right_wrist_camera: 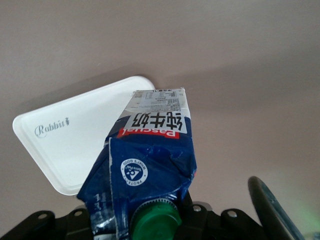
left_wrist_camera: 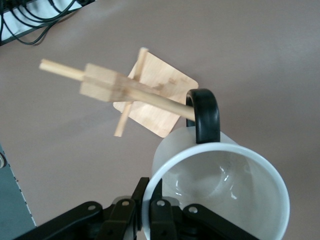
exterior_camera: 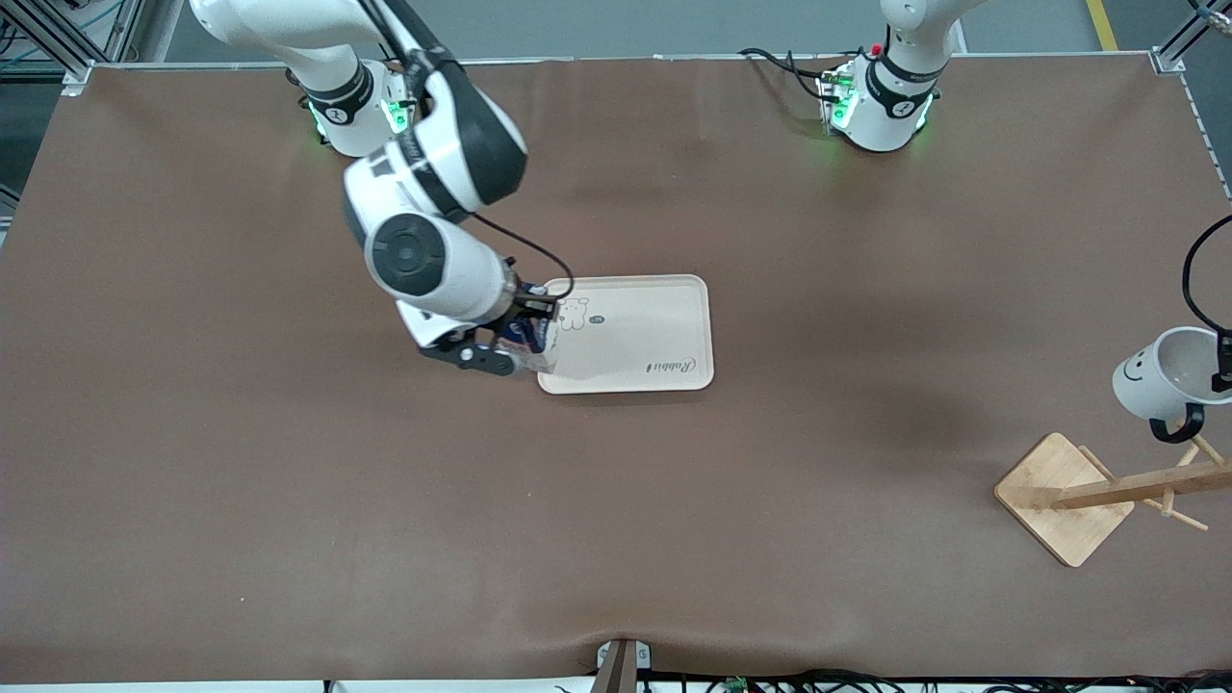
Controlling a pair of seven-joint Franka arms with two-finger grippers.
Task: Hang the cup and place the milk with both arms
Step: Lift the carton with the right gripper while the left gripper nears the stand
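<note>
Both steps underway, neither finished: left gripper [left_wrist_camera: 150,212] clenched on small white smiley mug [exterior_camera: 1167,372], black handle at wooden rack [exterior_camera: 1097,496] peg, not hung; right gripper [exterior_camera: 515,339] clenched on dark blue milk carton [right_wrist_camera: 145,172] by cream tray [exterior_camera: 674,332] edge, unreleased.

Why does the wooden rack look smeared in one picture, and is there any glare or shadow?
Left wrist view: the wooden rack is soft and streaked, while the cup rim is crisp. Front view: soft shadows fall on the table, with no harsh glare. Right wrist view: the milk wrapper glints slightly.
</note>
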